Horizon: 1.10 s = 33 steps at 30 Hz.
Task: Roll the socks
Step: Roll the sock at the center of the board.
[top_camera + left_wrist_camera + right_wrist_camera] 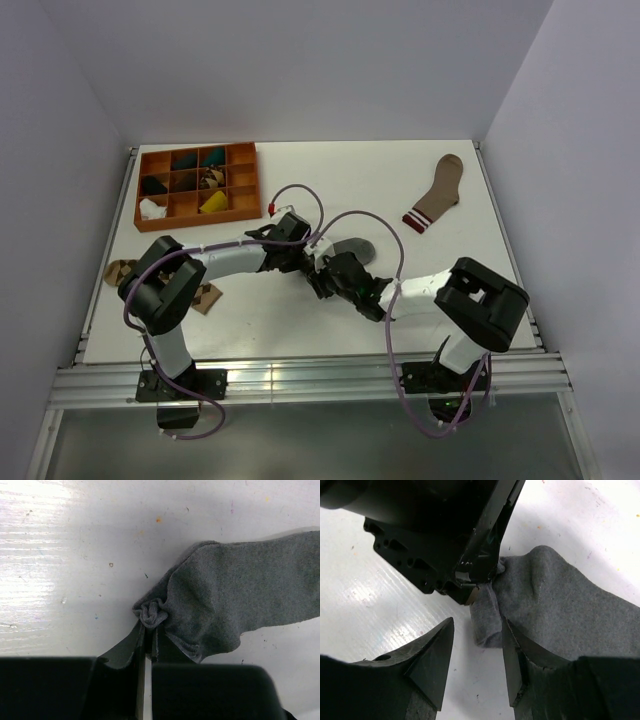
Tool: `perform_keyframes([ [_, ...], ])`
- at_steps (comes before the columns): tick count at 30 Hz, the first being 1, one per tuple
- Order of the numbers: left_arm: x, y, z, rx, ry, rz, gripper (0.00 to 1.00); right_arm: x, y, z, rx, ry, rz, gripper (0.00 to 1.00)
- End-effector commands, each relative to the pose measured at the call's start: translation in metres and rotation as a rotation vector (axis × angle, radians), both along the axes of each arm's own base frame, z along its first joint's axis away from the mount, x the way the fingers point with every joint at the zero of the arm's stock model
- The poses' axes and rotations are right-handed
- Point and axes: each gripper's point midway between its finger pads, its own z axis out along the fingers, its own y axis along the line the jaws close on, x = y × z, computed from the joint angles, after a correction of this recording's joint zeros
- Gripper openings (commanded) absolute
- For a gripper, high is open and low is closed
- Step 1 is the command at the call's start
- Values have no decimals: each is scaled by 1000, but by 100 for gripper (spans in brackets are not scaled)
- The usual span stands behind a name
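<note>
Left wrist: left gripper (148,639) clamps grey sock (240,595) edge; right wrist: right gripper (478,630) partly open around sock fold.

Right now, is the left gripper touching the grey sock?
Touching. The left wrist view shows the left gripper with its jaws closed on a bunched fold at the edge of the grey sock, with no gap between them.

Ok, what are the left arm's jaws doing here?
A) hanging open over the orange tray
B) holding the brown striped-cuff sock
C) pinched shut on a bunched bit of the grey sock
C: the left wrist view shows the left arm's jaws closed on a small wad of fabric at the edge of the grey sock.
</note>
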Motion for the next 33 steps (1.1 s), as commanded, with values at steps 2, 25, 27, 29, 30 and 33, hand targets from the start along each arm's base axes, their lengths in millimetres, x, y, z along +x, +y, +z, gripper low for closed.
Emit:
perform_keyframes([
  [2,-19,0,-12,10,86,-24,0,16,15,16,43,-69,-19,50],
  [25,-7,17,23,-79,3,180,42,1,-4,-17,83,167,-130,0],
  [27,-5,23,29,-116,-16,222,51,-1,-5,-11,139,208,-138,0],
  [29,-2,30,41,-160,-46,253,62,4,-12,-8,202,260,-171,0],
  [30,2,28,48,-198,-68,262,64,4,-16,-8,225,280,-188,0],
  [33,4,25,62,-288,-113,278,65,5,-22,-9,323,376,-216,0],
])
